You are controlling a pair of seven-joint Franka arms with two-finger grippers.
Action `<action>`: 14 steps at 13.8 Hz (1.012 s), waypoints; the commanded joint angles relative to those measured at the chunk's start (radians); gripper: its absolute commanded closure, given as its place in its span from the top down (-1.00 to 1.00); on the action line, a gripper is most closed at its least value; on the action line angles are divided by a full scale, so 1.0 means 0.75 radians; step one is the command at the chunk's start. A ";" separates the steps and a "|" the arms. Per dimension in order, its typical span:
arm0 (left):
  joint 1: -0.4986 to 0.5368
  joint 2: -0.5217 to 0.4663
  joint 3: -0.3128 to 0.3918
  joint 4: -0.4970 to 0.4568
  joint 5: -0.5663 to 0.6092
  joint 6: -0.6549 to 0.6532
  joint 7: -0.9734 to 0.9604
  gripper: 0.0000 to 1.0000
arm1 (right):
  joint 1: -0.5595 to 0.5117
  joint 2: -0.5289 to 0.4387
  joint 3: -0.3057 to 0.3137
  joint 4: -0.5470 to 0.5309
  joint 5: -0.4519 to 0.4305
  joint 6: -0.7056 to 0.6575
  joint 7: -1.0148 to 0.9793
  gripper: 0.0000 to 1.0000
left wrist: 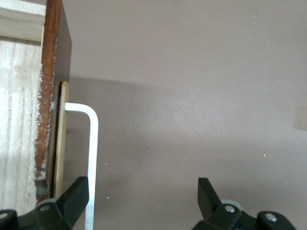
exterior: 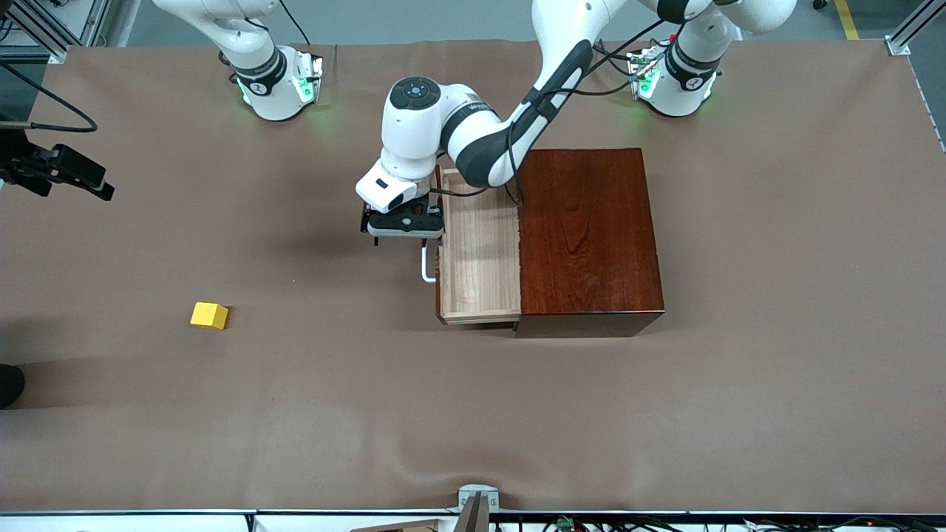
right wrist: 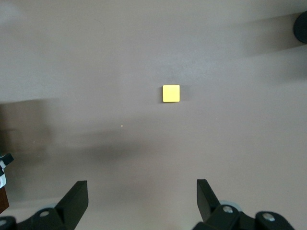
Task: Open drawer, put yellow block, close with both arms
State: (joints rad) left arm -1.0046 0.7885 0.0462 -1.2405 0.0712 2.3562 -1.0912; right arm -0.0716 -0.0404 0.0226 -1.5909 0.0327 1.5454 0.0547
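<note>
On the brown table sits a small bright yellow block [exterior: 209,315]; left tool [left wrist: 144,201] and right tool [right wrist: 142,199] gape.

A brown table [exterior: 473,414] carries a dark reddish-brown wooden box [exterior: 589,236] toward the left arm's end, its drawer [exterior: 479,255] pulled out with the pale inside showing. A yellow block [exterior: 209,315] lies on the bare surface toward the right arm's end, well apart from the box.
</note>
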 commanded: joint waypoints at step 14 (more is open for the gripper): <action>0.328 -0.368 -0.019 0.006 -0.017 -0.321 0.023 1.00 | -0.062 0.113 -0.006 -0.018 -0.049 0.156 -0.245 1.00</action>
State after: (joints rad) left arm -0.8360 0.5723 0.0475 -1.2105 0.0699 2.1685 -1.0837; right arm -0.1086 -0.0115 0.0080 -1.6067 0.0231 1.6293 -0.1124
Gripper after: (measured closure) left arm 0.000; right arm 0.000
